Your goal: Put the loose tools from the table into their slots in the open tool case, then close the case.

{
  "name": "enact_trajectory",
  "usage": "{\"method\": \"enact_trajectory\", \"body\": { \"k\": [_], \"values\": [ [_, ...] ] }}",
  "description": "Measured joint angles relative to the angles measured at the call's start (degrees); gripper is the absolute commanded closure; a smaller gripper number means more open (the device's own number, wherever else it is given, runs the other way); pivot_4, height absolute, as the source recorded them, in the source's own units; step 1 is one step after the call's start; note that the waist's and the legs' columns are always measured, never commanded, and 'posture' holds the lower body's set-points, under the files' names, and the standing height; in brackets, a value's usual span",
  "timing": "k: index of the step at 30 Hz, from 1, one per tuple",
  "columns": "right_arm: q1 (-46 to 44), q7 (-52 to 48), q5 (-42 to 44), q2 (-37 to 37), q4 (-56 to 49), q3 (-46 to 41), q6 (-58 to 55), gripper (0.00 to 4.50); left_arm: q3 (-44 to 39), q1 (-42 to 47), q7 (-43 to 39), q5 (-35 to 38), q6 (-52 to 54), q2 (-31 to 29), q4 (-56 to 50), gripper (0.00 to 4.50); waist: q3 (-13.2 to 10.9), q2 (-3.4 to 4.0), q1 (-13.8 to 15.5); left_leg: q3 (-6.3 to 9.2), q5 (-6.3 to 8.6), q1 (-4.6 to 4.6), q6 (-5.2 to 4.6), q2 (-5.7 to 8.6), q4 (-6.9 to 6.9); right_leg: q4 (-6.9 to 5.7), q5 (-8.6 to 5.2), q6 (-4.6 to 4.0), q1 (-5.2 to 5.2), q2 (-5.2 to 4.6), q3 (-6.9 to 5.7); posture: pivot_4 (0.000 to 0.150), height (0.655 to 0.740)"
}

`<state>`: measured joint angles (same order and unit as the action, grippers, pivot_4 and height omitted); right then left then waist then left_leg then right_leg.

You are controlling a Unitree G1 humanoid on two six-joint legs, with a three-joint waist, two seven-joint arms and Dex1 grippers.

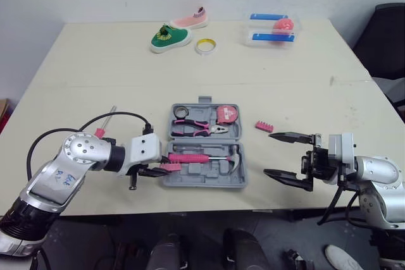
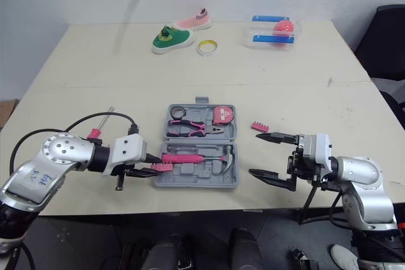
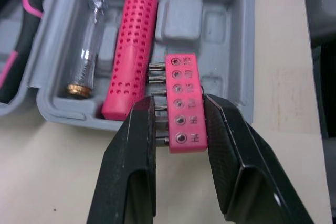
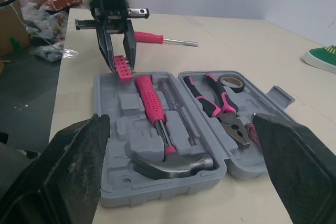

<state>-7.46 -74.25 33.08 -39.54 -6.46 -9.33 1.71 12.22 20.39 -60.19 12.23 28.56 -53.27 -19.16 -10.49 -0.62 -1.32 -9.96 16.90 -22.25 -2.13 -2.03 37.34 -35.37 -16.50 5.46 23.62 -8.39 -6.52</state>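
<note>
Open grey tool case (image 1: 204, 181): lower centre of the head view, flat on the worktop (image 1: 95, 74).
- Upper half holds pliers (image 1: 197, 129), a pink tape measure (image 1: 226, 115) and a black tape roll (image 1: 180, 111).
- Lower half holds a hammer (image 1: 205, 157) with a pink grip. A clear-handled tester screwdriver (image 3: 92, 51) lies in the slot beside it. Several moulded slots in this half are bare.

Pink bit holder (image 3: 185, 77): at the case's lower left corner, just beside the butt of the hammer grip. It lies partly over the case rim and partly over the worktop. Bit tips point toward the hammer grip.

Left gripper (image 3: 179, 106): jaws pinch the bit holder across its narrow width, one finger on each long side.

Second pink bit strip (image 1: 264, 127): loose on the worktop, just right of the case.

Right gripper (image 1: 270, 153): right of the case, near that strip. Jaws are spread wide and hold nothing.

Pink-handled screwdriver (image 1: 104, 124): loose on the worktop, left of the case, behind the left arm.

Far edge of the worktop, upper part of the frame: a green shoe (image 1: 169, 37), a pink shoe (image 1: 190, 19), a yellowish tape roll (image 1: 205, 45) and a clear box with blue clips (image 1: 272, 28).
</note>
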Motion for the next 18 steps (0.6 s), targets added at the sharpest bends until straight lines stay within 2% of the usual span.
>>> {"method": "enact_trajectory", "body": {
  "k": [8,18],
  "values": [
    [0.15,1.25,-0.36,0.83,-0.05,0.15,-0.09,0.00,4.18,5.86,-0.58,-4.92,-2.65,3.75,4.54,3.83,-0.02,-0.03,0.08,0.02,-0.01,-0.03,-0.04,0.00,0.15,-0.09,0.00,0.00,-0.01,-0.01,-0.07,0.150,0.7400],
    [1.76,1.29,-0.33,1.44,-0.07,0.10,0.98,0.00,5.97,6.38,-3.92,-6.66,-3.83,4.42,5.21,3.83,-0.02,-0.03,0.09,0.04,0.00,-0.02,-0.09,0.00,0.27,-0.16,0.00,0.00,-0.04,-0.01,-0.14,0.150,0.7400]
  ]
}}
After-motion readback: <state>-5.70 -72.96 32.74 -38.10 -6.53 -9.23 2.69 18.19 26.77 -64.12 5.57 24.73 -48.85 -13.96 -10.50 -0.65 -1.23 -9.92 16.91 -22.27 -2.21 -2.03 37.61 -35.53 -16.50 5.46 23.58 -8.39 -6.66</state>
